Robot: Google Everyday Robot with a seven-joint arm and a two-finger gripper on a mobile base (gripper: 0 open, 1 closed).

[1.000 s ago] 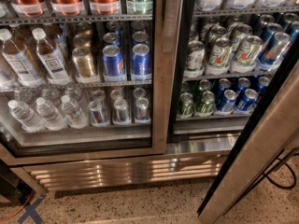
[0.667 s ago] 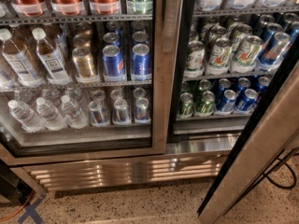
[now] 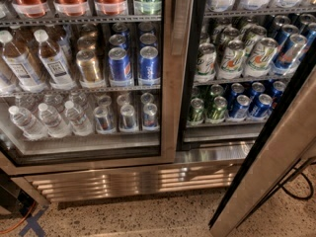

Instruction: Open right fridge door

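- Jaws are nowhere in the camera view, so I cannot tell whether they are clenched, released or holding anything; no part of the arm shows either.
- Right door (image 3: pixel 274 157) stands swung out from the fridge, its steel frame running as a slant across the lower right corner, the bottom end over the floor (image 3: pixel 123 216).
- Behind it the right half lies exposed: cans (image 3: pixel 237 58) on the shelves show with no glass in front of them.
- Left door (image 3: pixel 170 83) is shut, with water bottles and gold cans behind its pane.
- Step in hand, as I judge it: the opening itself looks done or nearly so, and what is left is finishing the swing and letting go.
- Next move calls for a pull along the door's arc, if more width is wanted, rather than straight back, then a clean release.
- Risk: a dark cable (image 3: pixel 296 181) lies on the floor just beside the door's foot, and a retreating base should keep off it.
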